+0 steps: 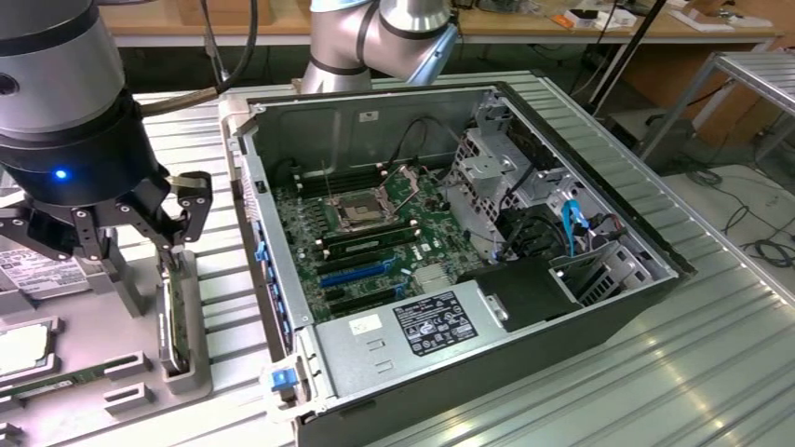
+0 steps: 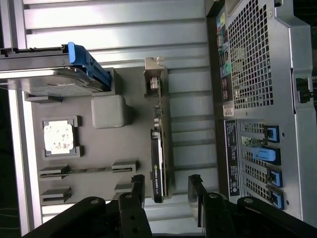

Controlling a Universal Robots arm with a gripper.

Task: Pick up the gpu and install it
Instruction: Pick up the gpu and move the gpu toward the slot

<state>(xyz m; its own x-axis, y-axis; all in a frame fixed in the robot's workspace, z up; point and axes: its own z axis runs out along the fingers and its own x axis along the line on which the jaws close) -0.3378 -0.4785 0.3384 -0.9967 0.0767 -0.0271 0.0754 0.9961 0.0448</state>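
1. Gripper [image 1: 140, 253] [image 2: 167, 187]: jaws spread wide and holding nothing. It hangs over the tray [image 1: 222, 374] [image 2: 133, 136], at the exterior view's left of the case [image 1: 410, 410] [image 2: 257, 59].
2. Key relation: the gpu [image 2: 157, 168] [image 1: 170, 321] stands on edge in its tray holder, directly under the gripper. In the wrist view its near end lies between the two fingers [image 2: 137, 184], closer to that finger than to the other. No contact can be made out.
3. Long axis: the card runs lengthwise away from the gripper, roughly parallel to the case's rear wall. Its silver bracket [image 2: 154, 79] is at the far end. The jaws sit across the thin faces, so closing would likely pinch the card's thickness.
4. Room beside the card: near the gripper, the memory stick and its grey holders stand by one face, and the ribbed table lies just past the card's holder on the other. A grey block [image 2: 108, 111] and the hard drive [image 2: 49, 82] sit farther along on one side, well apart from the fingers.
5. Other side: the case's rear wall is near but has a strip of table [image 2: 190, 99] [image 1: 646, 372] between it and the tray.
6. Case: lying open, with blue slots [image 1: 354, 272] on the board near the rear wall. Above the card the space looks free, so a straight lift seems unobstructed.
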